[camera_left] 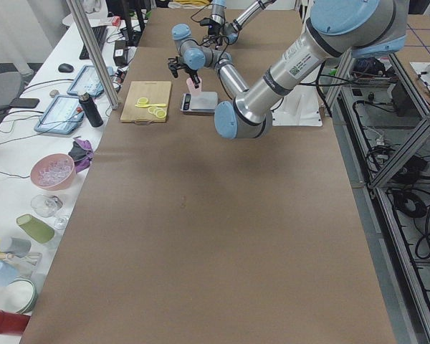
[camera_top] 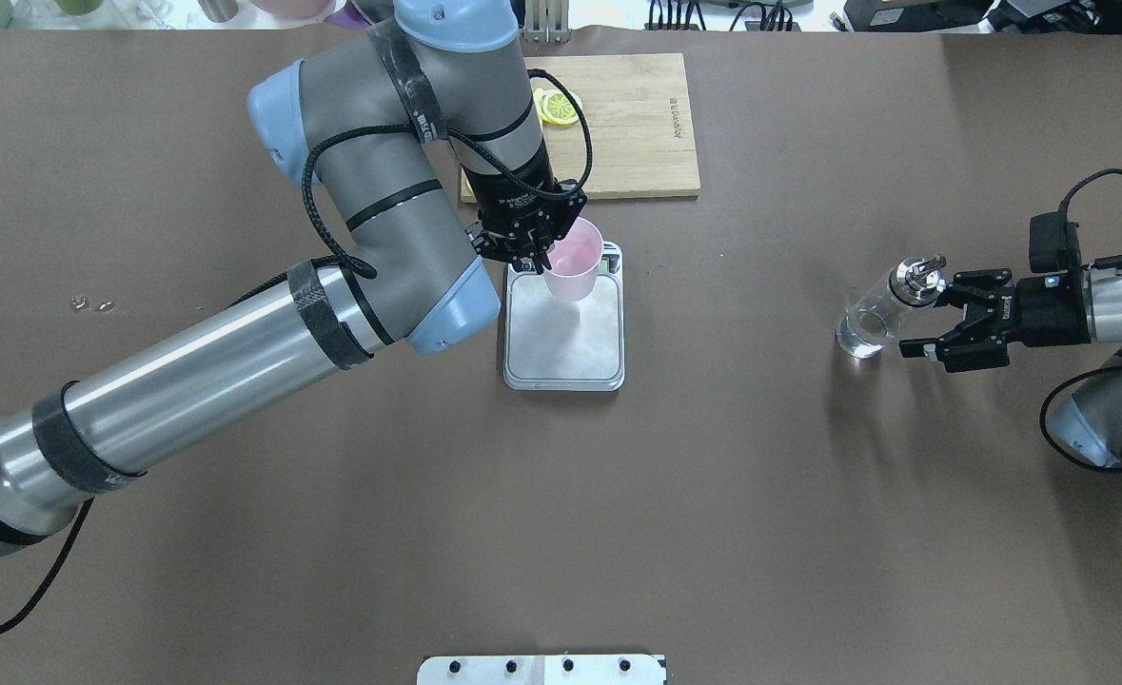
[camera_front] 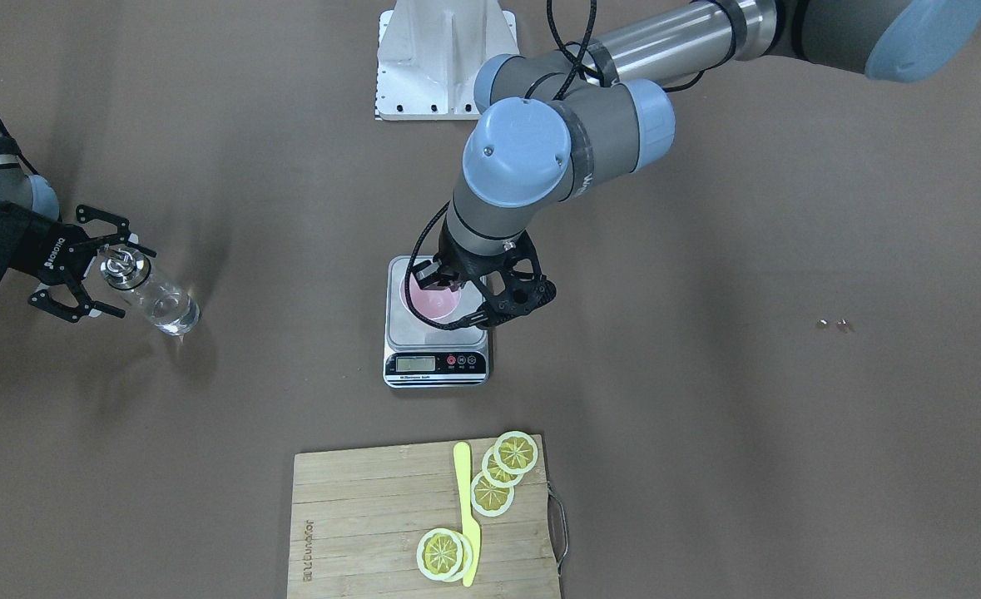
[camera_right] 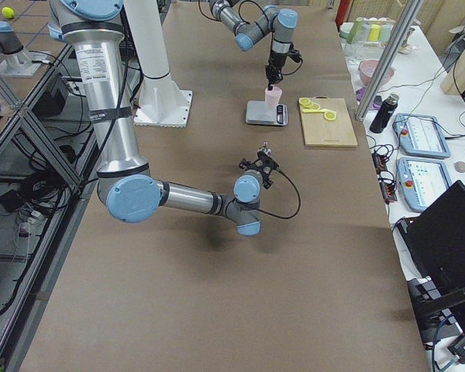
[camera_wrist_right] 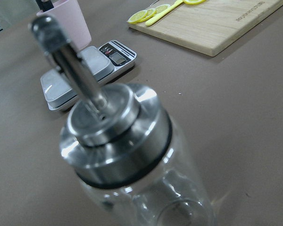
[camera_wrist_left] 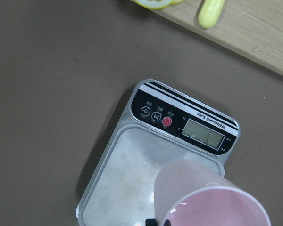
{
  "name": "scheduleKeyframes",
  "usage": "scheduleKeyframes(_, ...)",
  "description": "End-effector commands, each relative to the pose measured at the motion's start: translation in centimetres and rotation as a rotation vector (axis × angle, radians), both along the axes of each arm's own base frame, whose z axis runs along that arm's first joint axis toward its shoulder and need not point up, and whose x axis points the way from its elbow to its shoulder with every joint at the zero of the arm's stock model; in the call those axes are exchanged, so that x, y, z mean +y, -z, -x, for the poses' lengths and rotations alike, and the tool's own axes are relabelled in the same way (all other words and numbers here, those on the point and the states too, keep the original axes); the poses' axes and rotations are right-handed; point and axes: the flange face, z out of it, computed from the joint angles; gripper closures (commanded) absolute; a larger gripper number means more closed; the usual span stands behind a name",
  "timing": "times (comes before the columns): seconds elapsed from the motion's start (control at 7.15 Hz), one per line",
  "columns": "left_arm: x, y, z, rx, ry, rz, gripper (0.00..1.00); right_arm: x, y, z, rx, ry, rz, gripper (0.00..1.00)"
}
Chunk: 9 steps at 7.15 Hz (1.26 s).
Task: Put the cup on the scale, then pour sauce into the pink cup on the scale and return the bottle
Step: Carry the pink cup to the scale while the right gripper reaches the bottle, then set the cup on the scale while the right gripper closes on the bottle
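Observation:
The pale pink cup (camera_front: pixel 432 301) is over the far part of the scale's (camera_front: pixel 440 334) steel platform, slightly tilted. My left gripper (camera_front: pixel 457 293) is shut on the cup's rim. I cannot tell whether the cup's base touches the platform. It also shows in the overhead view (camera_top: pixel 575 259) and the left wrist view (camera_wrist_left: pixel 212 202). The glass bottle (camera_front: pixel 165 306), with clear sauce in it and a metal spout cap, stands on the table far to my right. My right gripper (camera_front: pixel 124 274) is open, its fingers on either side of the bottle's cap and apart from it.
A wooden cutting board (camera_front: pixel 374 516) with lemon slices and a yellow knife lies beyond the scale. A white base plate (camera_front: pixel 444 58) is at my edge of the table. Small shiny bits (camera_front: pixel 833 324) lie on my left side.

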Motion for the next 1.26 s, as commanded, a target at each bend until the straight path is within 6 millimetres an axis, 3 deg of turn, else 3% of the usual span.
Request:
scheduleKeyframes(0.0,1.4,0.0,-1.6,-0.012,-0.005,-0.01,1.0,0.3,0.6,1.7,-0.017,-0.006,-0.014,0.0)
scheduleKeyframes(0.7,2.3,1.1,-3.2,-0.018,-0.008,-0.011,1.0,1.1,1.1,2.6,-0.053,-0.021,-0.066,0.0)
scheduleKeyframes(1.12,2.5,0.6,-3.8,-0.033,0.016,-0.047,1.0,0.7,1.3,2.2,-0.054,-0.114,-0.206,0.0)
